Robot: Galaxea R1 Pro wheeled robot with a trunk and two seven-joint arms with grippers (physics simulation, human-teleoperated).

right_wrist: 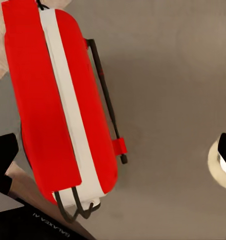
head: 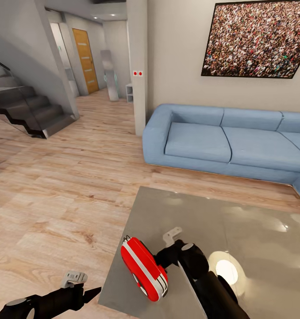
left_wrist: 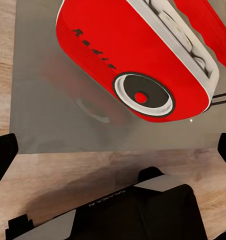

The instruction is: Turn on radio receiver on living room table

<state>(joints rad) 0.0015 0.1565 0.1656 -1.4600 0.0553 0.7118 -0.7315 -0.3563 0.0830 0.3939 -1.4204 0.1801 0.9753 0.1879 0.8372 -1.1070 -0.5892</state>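
Looking along my right gripper, I see its black wrist pressed up beside the radio receiver, but I cannot tell how wide the fingers stand or whether they have hold of it; in the right wrist view 2 dark finger tips sit at opposite borders with the radio receiver between them. My left gripper hangs over bare floor at about 9 o'clock from the radio, its fingers spread wide and holding nothing; in the left wrist view the black finger tips frame the red face, lettered "Radio", and a round dial with a red centre.

The radio is upright, white band uppermost, near the table's 7 o'clock corner. Whether it rests on the top or is lifted clear I cannot tell. Its thin dark antenna runs along 1 side. A round bright disc lies on the glossy top at 3 o'clock from the radio, just beyond my right forearm.

The table's near-left edge runs close under the radio, so there is little surface left on that side. The top is open toward 12 and 2 o'clock. A strip of plank floor separates the table's far edge from the blue sofa. Wide floor opens toward 10 o'clock, up to the dark stairs and a hallway with an orange door. A crowd picture hangs above the sofa.
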